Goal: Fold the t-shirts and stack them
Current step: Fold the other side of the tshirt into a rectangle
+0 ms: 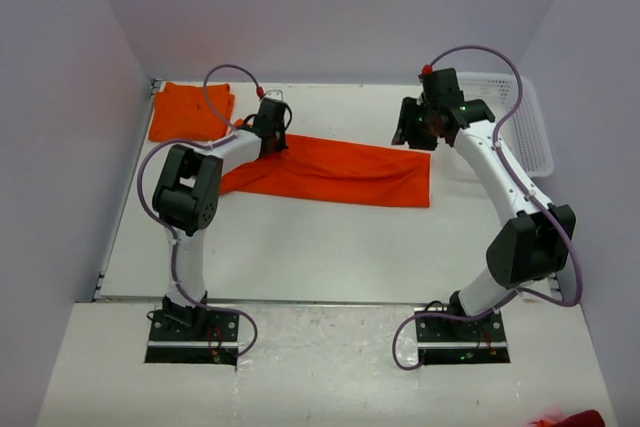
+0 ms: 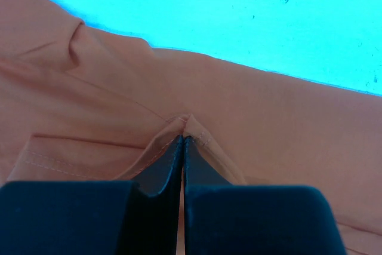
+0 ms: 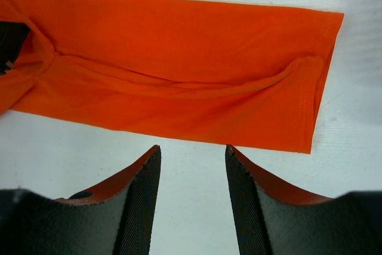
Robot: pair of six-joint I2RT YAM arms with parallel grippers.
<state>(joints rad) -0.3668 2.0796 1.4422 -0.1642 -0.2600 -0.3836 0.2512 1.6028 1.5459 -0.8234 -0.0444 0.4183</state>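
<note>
An orange t-shirt [image 1: 340, 172] lies folded into a long strip across the middle of the table. It also shows in the left wrist view [image 2: 250, 117] and the right wrist view [image 3: 179, 76]. My left gripper [image 1: 275, 139] is shut on a pinch of cloth at the strip's left end; in its own view the fingertips [image 2: 182, 140] nip a raised seam. My right gripper [image 1: 418, 127] is open and empty above the table by the strip's far right end; in its own view [image 3: 193, 150] bare table shows between the jaws. A folded orange t-shirt [image 1: 190, 110] lies at the far left corner.
A white lattice basket [image 1: 515, 127] stands at the far right behind the right arm. White walls close in the left, back and right sides of the table [image 1: 330, 247]. A bit of red cloth [image 1: 575, 417] shows at the bottom right edge.
</note>
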